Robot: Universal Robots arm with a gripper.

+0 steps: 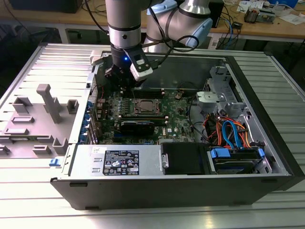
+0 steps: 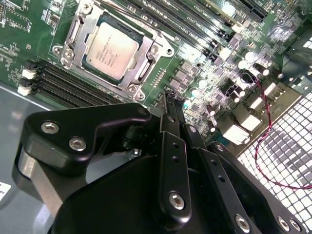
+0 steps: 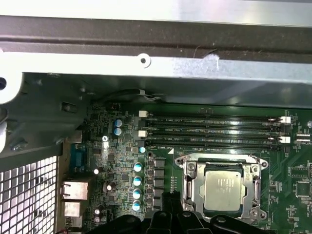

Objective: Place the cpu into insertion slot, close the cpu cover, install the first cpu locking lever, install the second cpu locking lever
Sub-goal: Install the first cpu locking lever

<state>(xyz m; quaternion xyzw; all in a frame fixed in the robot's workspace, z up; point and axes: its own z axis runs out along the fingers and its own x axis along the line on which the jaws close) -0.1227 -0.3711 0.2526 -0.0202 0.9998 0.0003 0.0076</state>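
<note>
**Gripper [image 2: 174, 104] shut and empty beside the socket**

Your gripper's fingers [image 2: 168, 146] are pressed together with nothing between them. The tips hang just beside the insertion slot [image 2: 57, 50], over the green motherboard [image 2: 24, 34], and touch nothing that you can see. The cpu [image 2: 109, 48] lies flat in the insertion slot. The cpu cover [image 2: 141, 68] looks folded down around it, with its window framing the chip's metal top. Treat the first two steps as done. The two locking levers are what is left to check. Thin metal runs along the slot's edges, but you cannot tell whether either lever is hooked down.
</note>
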